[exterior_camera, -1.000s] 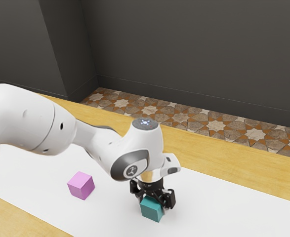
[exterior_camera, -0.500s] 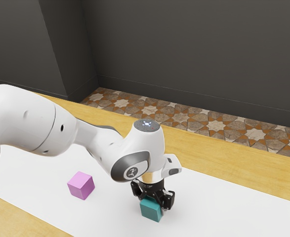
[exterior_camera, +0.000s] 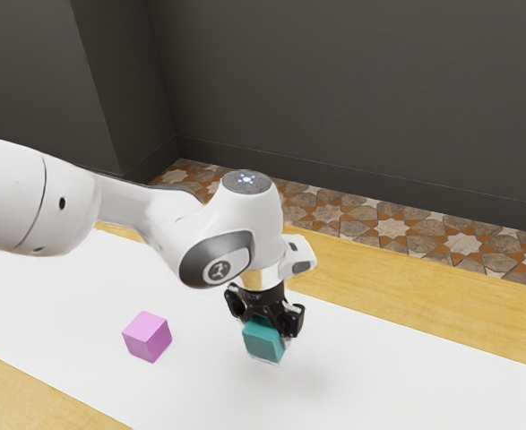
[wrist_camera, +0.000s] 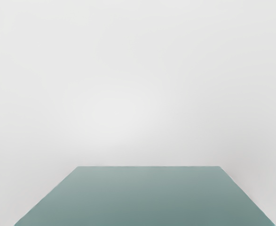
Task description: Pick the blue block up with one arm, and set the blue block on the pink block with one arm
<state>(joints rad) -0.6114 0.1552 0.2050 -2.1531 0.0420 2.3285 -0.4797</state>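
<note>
Black fingers (exterior_camera: 291, 322) clamped on blue block (exterior_camera: 263, 343) from two sides; block hangs just above the white sheet (exterior_camera: 406, 376), faint shadow beneath it. Pink block (exterior_camera: 146, 336) sits on the sheet toward the exterior view's left, well apart, with nothing between the two. Sheet covers a wooden table (exterior_camera: 424, 296). Beyond it: patterned tile floor (exterior_camera: 379, 219), dark grey walls (exterior_camera: 334, 81). Arm body hides part of the table's far edge. Wrist view: blue block's top face (wrist_camera: 142, 197) close under the hand, plain white sheet (wrist_camera: 138, 70) past it.
</note>
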